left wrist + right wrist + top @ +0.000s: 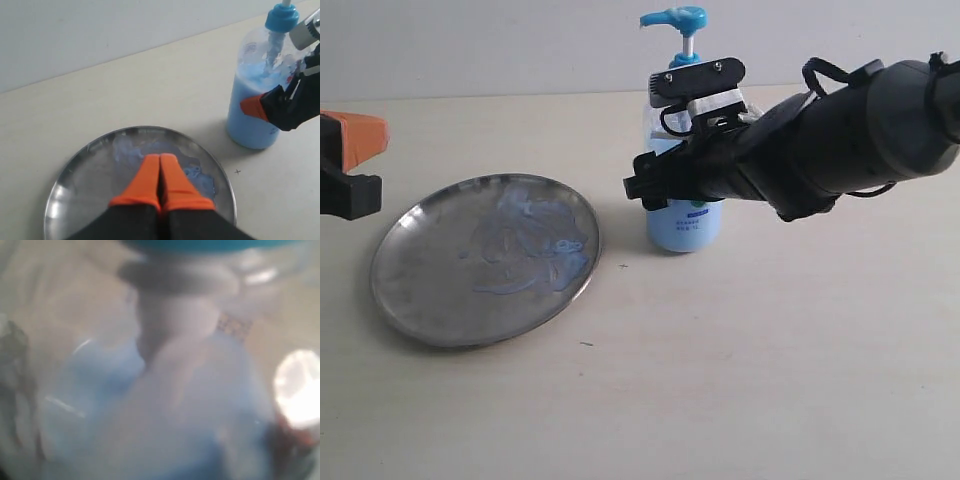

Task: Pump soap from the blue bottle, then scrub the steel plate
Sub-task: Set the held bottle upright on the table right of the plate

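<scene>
Smeared steel plate (pixel 420 262) nearest; right gripper (pixel 650 186) clasps, half hides blue bottle (pixel 685 230)

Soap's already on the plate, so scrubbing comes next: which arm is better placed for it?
Left. The left gripper, jaws shut, points at the steel plate; the right gripper is around the blue bottle.

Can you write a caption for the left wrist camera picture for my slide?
Left claw, shut, over the soapy steel plate; blue bottle nearby.
</scene>
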Controlling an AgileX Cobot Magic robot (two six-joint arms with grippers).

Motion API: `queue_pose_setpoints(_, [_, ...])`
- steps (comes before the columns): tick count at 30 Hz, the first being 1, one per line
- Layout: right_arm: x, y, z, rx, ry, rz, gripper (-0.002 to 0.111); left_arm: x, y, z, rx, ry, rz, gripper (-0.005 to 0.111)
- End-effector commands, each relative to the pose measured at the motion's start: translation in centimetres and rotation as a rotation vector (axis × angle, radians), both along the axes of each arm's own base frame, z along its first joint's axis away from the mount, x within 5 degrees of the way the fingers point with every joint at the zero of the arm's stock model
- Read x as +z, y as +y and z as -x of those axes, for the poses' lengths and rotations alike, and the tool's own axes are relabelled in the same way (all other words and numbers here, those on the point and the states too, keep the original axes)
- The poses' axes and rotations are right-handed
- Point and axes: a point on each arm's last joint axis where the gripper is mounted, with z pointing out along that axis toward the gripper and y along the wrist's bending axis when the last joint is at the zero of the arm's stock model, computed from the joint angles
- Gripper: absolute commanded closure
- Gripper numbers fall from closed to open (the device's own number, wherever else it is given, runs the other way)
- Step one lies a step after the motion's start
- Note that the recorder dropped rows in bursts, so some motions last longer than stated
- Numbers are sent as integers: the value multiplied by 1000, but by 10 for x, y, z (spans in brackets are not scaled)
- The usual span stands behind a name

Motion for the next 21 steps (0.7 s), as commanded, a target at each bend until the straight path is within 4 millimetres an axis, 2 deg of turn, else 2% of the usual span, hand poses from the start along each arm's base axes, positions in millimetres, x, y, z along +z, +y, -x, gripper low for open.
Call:
queue_pose_setpoints(1, [14, -9, 2, -32, -71, -68, 108, -1, 2, 1, 27, -4, 28, 107])
queue_pose_setpoints(9, [6, -14, 9, -55, -51, -68, 108, -2, 2, 1, 26, -1, 27, 107])
queue_pose_setpoints(21, [1, -11, 11, -9, -11, -53, 108, -1, 2, 1, 33, 2, 42, 107])
